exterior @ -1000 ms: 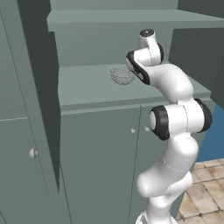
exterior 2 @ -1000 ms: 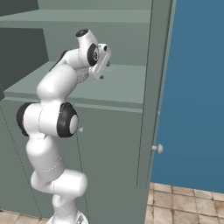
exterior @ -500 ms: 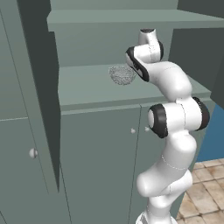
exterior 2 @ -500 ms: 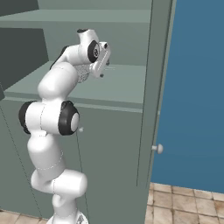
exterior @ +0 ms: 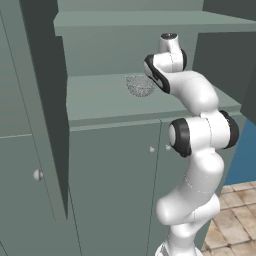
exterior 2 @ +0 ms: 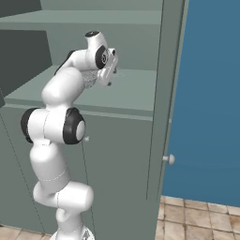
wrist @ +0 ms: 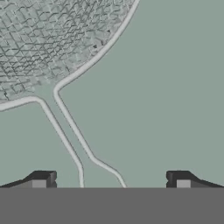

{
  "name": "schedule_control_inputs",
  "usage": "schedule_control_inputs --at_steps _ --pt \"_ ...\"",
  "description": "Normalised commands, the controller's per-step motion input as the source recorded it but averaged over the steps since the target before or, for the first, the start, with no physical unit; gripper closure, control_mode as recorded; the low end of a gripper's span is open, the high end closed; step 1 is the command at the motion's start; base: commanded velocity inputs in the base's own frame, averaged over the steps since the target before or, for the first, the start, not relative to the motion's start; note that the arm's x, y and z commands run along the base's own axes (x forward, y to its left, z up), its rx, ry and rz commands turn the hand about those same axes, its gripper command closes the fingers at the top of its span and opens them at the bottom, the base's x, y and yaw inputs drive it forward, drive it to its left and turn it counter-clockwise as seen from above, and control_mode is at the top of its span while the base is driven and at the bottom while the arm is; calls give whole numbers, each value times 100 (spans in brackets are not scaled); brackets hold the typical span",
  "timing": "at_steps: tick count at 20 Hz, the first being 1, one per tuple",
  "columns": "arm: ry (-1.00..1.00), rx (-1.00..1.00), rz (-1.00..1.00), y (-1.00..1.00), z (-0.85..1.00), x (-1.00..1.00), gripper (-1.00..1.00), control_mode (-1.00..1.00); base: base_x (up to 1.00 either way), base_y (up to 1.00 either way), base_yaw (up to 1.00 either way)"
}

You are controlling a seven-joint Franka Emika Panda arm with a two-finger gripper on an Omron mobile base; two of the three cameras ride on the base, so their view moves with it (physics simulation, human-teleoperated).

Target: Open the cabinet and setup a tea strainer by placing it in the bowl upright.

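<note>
The cabinet [exterior: 45,100] stands open, so its shelf [exterior: 100,102] is within reach. The claw [wrist: 111,181] hangs low over that shelf with its fingers wide apart and nothing between them. The tea strainer [wrist: 48,41] lies just ahead of the fingertips, its wire handle running back between them, probably so the claw can close on the handle.

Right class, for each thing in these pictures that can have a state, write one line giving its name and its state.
Cabinet: upper door swung open, shelf exposed; lower doors shut.
Strainer: resting on the shelf, not gripped; its wire handle runs toward the fingers.
Gripper: fingers spread wide, empty, poised over the strainer's handle.
</note>
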Motion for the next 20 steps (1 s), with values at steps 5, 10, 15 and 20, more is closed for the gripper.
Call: schedule_control_inputs --at_steps 5,10,15,20 --pt "9 0 4 1 -13 0 -100 -100 0 0 0" --pt "7 0 4 4 -6 0 -100 -100 0 0 0" --pt "4 0 4 7 -3 0 -100 -100 0 0 0" --pt "2 0 4 7 -1 0 100 -100 0 0 0"
